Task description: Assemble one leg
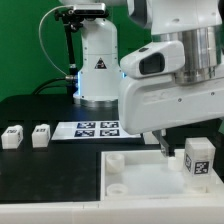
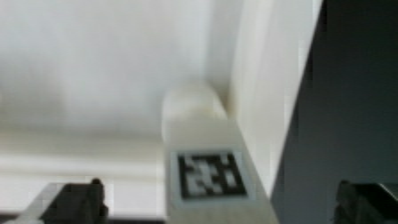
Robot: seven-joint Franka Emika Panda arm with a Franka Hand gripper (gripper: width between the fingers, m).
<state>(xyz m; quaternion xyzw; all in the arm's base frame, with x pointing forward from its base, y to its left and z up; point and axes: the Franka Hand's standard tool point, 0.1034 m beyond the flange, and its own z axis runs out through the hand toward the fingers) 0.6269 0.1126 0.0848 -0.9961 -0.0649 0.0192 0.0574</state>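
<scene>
Blk table (image 1: 50, 170); gripper (image 2: 217, 204) tips cropped, apart w/ leg (image 2: 210, 150) between.

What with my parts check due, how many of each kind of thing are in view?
Legs: 3
White square panel: 1
Marker board: 1
Total: 5

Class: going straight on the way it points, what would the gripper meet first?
Probably the leg, centred in the open gripper in the wrist view, with the panel behind it; depth is unclear.
</scene>
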